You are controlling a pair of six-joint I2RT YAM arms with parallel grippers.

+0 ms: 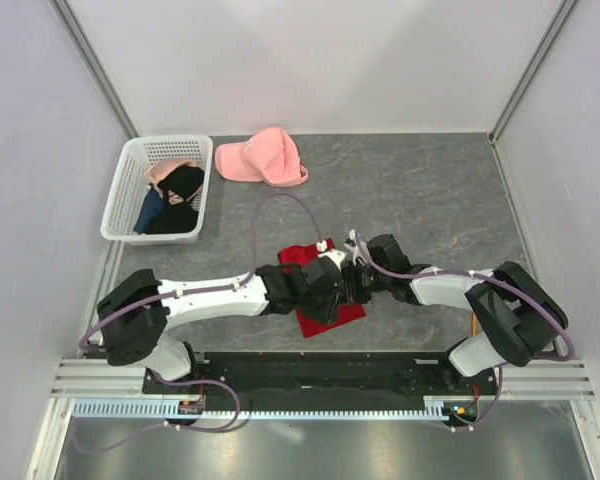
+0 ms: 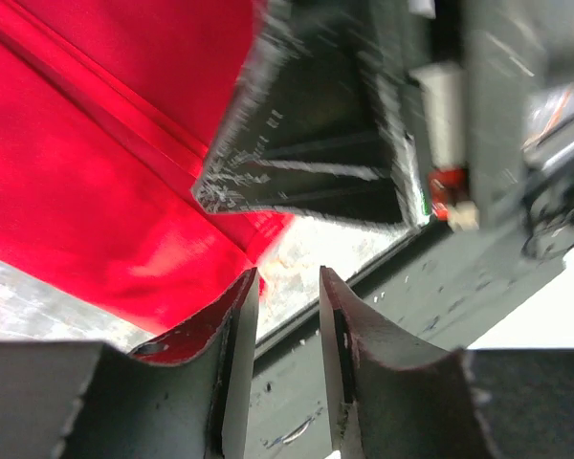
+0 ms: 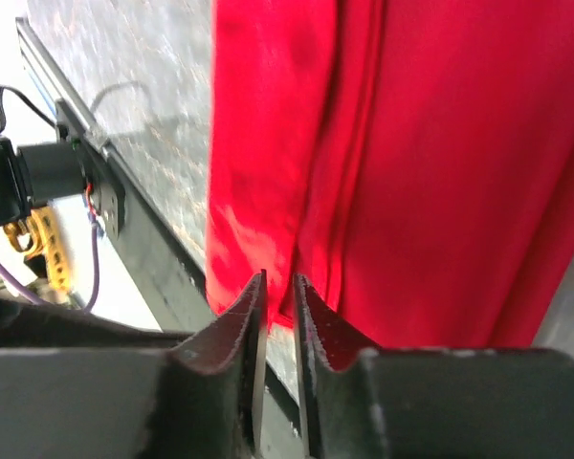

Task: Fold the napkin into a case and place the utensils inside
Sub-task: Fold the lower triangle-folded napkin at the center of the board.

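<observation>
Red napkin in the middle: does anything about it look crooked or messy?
Somewhat. The napkin lies at a slant to the table edge, and the right wrist view shows its layers bunched into uneven ridges, not flat.

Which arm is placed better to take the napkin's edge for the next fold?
Probably right: the right gripper has the napkin edge just beyond its tips; the left gripper points just beside it.
</observation>
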